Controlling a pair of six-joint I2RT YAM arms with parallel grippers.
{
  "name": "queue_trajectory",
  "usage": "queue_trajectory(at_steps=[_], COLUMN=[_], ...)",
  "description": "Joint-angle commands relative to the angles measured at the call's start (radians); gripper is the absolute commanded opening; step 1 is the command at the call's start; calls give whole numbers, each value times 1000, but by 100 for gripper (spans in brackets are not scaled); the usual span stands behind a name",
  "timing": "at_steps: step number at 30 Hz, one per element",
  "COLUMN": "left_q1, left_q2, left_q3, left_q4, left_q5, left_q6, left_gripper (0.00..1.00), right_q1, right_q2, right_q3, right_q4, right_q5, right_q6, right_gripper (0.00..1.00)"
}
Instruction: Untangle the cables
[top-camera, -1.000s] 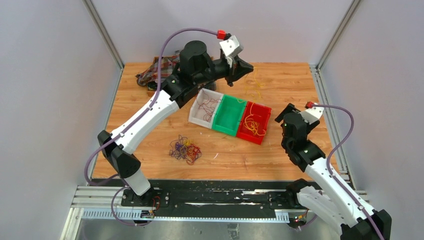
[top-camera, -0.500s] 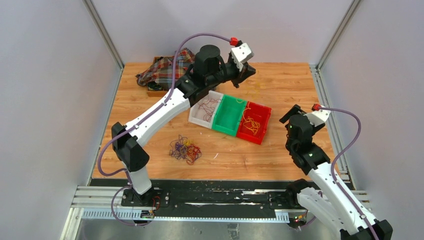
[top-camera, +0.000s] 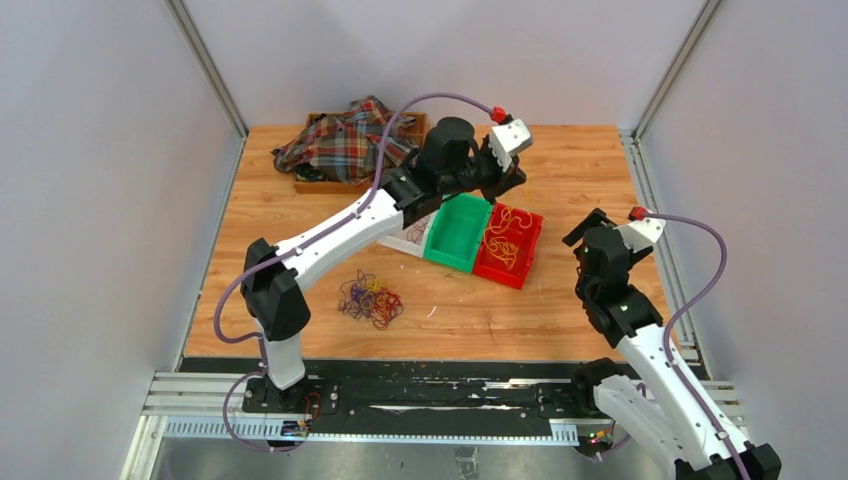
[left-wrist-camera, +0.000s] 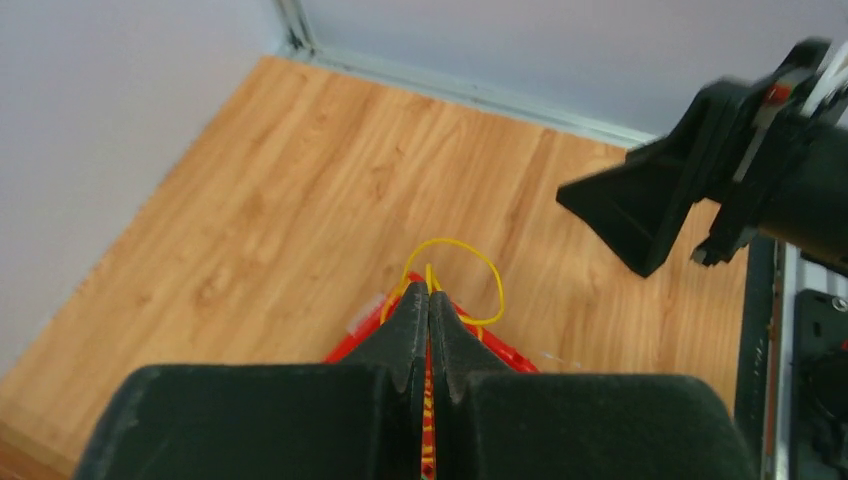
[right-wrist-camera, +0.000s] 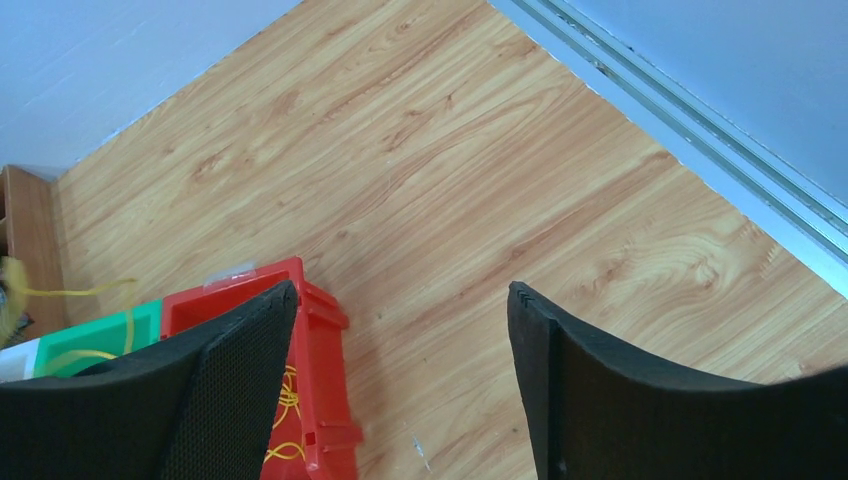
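A fist-sized tangle of thin cables in yellow, dark red and purple lies on the table at the near middle. My left gripper hangs over the red bin. In the left wrist view it is shut on a yellow cable loop that sticks out past the tips. The red bin holds several yellow loops. My right gripper is open and empty just right of the red bin; in the right wrist view it is above bare wood beside the bin.
A green bin stands between the red bin and a white bin that my left arm mostly hides. A plaid cloth covers a wooden box at the back left. Metal rails edge the table on the right.
My left arm has come down from the far middle of the table to above the red bin, uncovering the plaid cloth. My right gripper has barely moved.
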Motion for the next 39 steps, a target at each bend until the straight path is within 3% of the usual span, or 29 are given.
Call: queue_trajectory(at_steps=[1,9,15,21,27,36,37,39], left_q1=[-11,-42,-43,-48,-54,-56,-56,-56], left_q2=[23,75,188,231,270,350,361,394], left_q3=[-91,-162,-90,-121,-113,-2,23,102], left_q4=[4,28,-26,-42,-75,-123,-144,-238], left_q5=[-23,-44,-114,-167,-223,-138,-133,-121], left_q6=[-96,-73,37,194,249,223,221,219], left_gripper=[0,0,0,0,0,1,3,28], right_q1=[-34,-55,-70,-93,-109,-117,-118,-120], right_q2=[-2,11,7,6,16,25,26,27], right_q3=[41,24,16,5,-3,-6,-8,-16], right_q4=[-21,-10,3,5,11,15,18,30], right_q5=[-14,-25,-31,-44,-65,-87,-95,-117], right_q6=[-5,12,1,5,15,7,7,6], right_gripper=[77,77,77,77,77,77,77,78])
